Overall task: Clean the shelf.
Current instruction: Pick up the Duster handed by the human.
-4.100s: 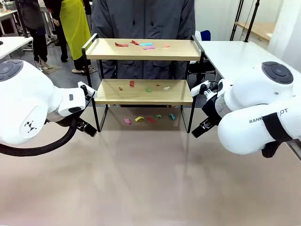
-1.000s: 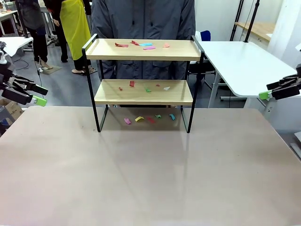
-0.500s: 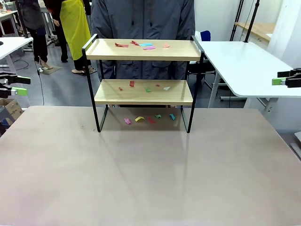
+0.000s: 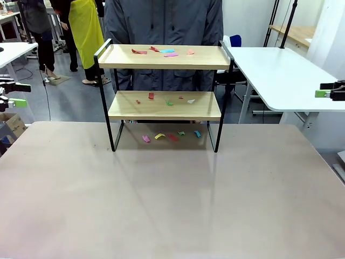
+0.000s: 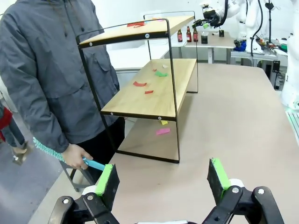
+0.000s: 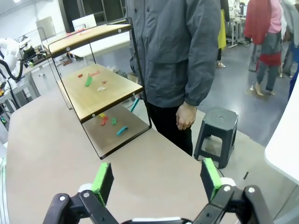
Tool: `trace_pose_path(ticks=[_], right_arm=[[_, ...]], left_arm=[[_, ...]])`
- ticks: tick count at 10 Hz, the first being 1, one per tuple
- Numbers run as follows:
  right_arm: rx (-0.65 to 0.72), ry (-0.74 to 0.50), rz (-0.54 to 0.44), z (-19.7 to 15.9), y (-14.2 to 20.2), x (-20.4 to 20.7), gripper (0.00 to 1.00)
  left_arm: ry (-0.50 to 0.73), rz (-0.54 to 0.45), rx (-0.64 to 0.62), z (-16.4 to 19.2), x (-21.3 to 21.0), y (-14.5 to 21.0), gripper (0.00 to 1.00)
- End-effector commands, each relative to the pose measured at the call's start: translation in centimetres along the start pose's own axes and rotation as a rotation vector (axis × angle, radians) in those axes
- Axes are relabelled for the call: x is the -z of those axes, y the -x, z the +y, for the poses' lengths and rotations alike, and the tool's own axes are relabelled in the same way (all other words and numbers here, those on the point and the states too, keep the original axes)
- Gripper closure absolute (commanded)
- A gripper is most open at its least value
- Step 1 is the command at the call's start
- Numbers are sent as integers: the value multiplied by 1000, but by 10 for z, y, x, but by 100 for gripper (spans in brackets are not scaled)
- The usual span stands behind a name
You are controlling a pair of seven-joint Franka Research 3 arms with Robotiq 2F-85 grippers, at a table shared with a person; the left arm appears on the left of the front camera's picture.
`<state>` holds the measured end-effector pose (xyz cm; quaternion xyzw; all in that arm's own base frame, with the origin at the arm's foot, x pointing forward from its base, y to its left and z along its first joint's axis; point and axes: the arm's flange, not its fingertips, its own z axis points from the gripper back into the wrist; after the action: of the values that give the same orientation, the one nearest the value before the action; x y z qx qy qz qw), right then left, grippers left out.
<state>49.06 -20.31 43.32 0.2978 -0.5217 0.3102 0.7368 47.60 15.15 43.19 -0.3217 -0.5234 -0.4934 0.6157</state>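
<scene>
The shelf stands at the far middle of the beige tabletop, two wooden boards in a black frame. Coloured paper scraps lie on its top board, more scraps on the lower board and on the table beneath. My left gripper hangs open off the table's far left edge. My right gripper is open at the far right. In the left wrist view the open gripper faces the shelf's end. The right gripper faces the other end.
A person in a grey jacket stands behind the shelf, holding a teal brush low at one side. A grey stool stands beside the person. A white table is at the right. The wide tabletop spreads in front.
Both arms have drawn back from beside the shelf to the picture's outer edges. Over the last second the grippers slid further outward and a little up.
</scene>
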Motion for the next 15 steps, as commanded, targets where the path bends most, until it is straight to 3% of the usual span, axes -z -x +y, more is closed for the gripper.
trace_pose_path(ticks=[1, 15], right_arm=[[-17, 3, -57, -8, -1, 0, 0], [-3, -38, -140, -52, 12, 7, 0]], left_arm=[[-10, -47, 31, 3, -2, -4, 0], [-6, -99, 64, 32, -5, 25, 0]])
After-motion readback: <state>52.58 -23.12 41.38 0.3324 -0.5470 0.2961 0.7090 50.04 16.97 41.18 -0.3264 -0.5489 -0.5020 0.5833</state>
